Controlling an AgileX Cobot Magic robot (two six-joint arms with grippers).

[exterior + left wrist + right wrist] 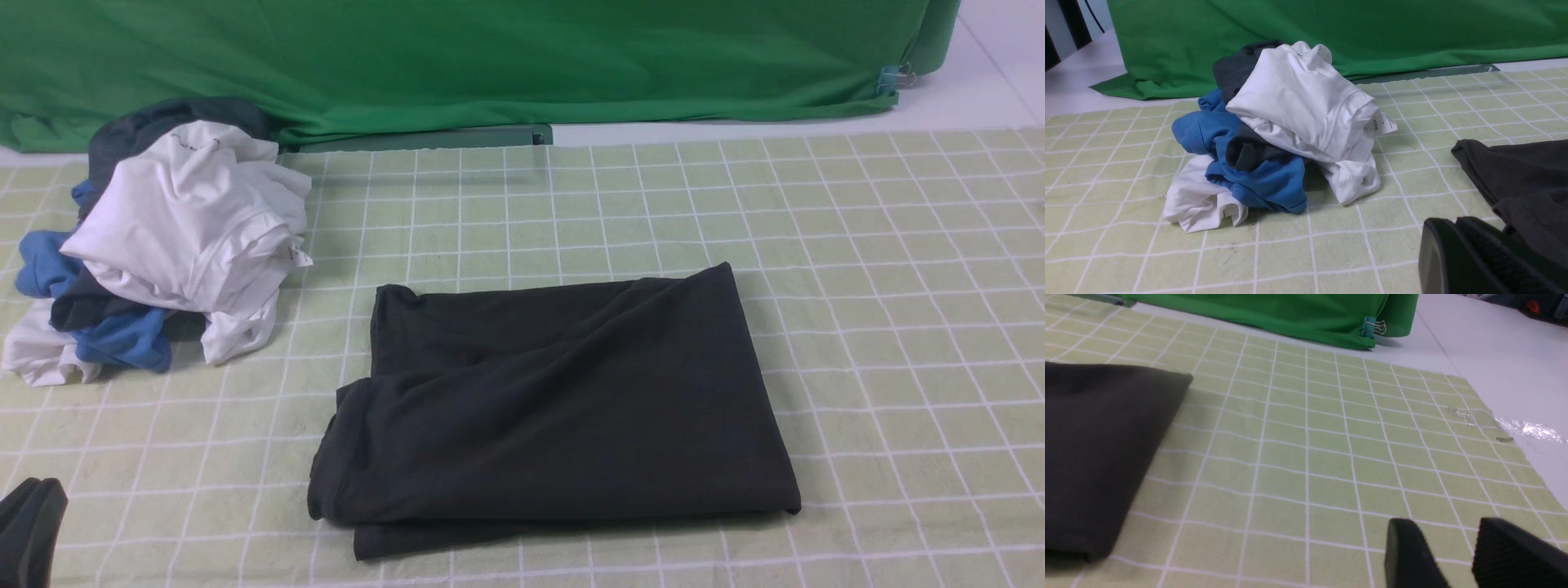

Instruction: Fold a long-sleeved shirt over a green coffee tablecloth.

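Note:
The long-sleeved shirt [555, 408] lies folded into a black rectangle in the middle of the green coffee tablecloth [898, 327]; its print and label are hidden. Part of the shirt [1527, 183] shows in the left wrist view, and one end of the shirt [1098, 449] in the right wrist view. My left gripper [33, 523] is shut with nothing in it, low at the front left, apart from the shirt. In its wrist view the left gripper [1457, 228] has its two pads pressed together. My right gripper [1443, 533] stands open over bare tablecloth [1306, 465], away from the shirt.
A heap of white, blue and grey garments [171, 237] sits at the back left. The plain deep-green backdrop [490, 57] hangs behind, held by a binder clip [891, 79]. Bare white table [1494, 355] lies beyond the cloth's right edge, with clear tape [1523, 428] on it.

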